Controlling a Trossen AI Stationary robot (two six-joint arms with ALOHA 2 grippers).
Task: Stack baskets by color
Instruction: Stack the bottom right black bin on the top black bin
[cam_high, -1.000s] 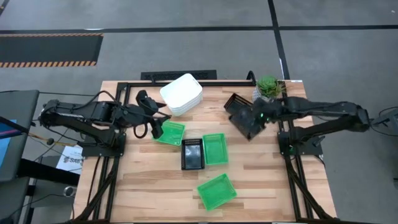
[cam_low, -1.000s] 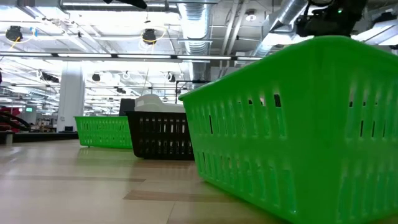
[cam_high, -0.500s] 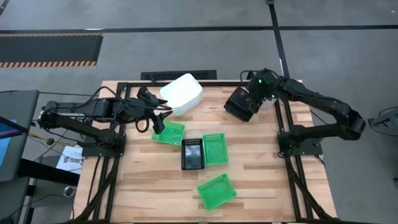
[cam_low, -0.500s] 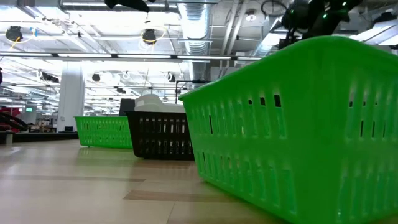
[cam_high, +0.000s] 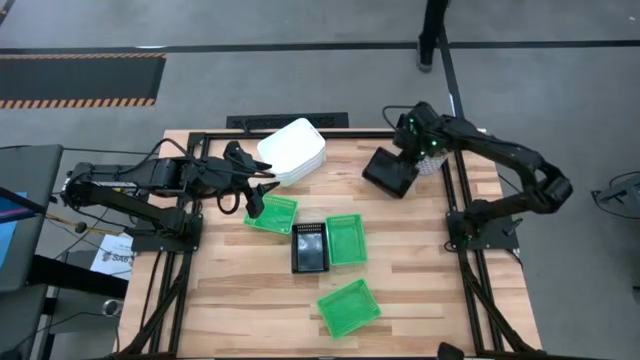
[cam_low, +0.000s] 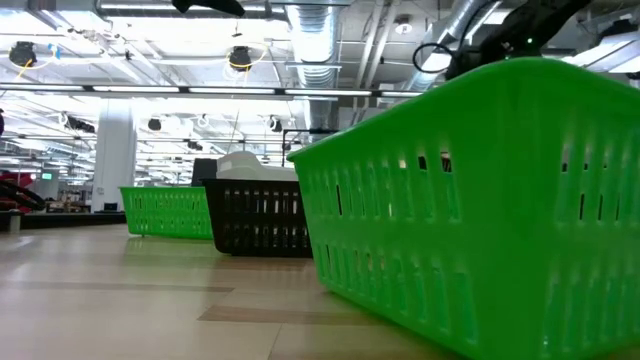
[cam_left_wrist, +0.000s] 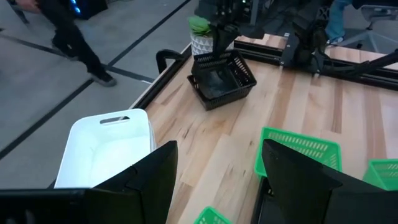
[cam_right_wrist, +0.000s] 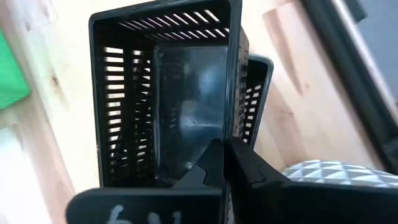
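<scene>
My right gripper (cam_high: 408, 158) is shut on a black latticed basket (cam_high: 391, 172) at the table's far right. The basket lies tilted on a second black basket (cam_right_wrist: 256, 87) beneath it. My left gripper (cam_high: 255, 195) hangs open above a green basket (cam_high: 272, 213), beside the stack of white baskets (cam_high: 293, 150). A third black basket (cam_high: 310, 247) and a green basket (cam_high: 346, 239) stand side by side mid-table. Another green basket (cam_high: 349, 307) sits near the front edge. My right gripper holds the upper black basket by one side wall (cam_right_wrist: 231, 127), at its rim, with one finger inside and one outside. The fingers come from above, slanting down. The basket is tilted and rests on the black basket below it (cam_left_wrist: 214, 99).
A small potted plant (cam_left_wrist: 200, 34) stands right behind the black baskets at the far right corner. A black frame (cam_high: 455, 200) runs along the table's edges. Bare wood lies at the near left (cam_high: 240, 300) and between the white stack and the black baskets.
My right gripper has carried the black basket from just in front of the other black basket toward the far edge and a little left, rolling as it went. It has lowered the basket onto the other black basket by the plant.
</scene>
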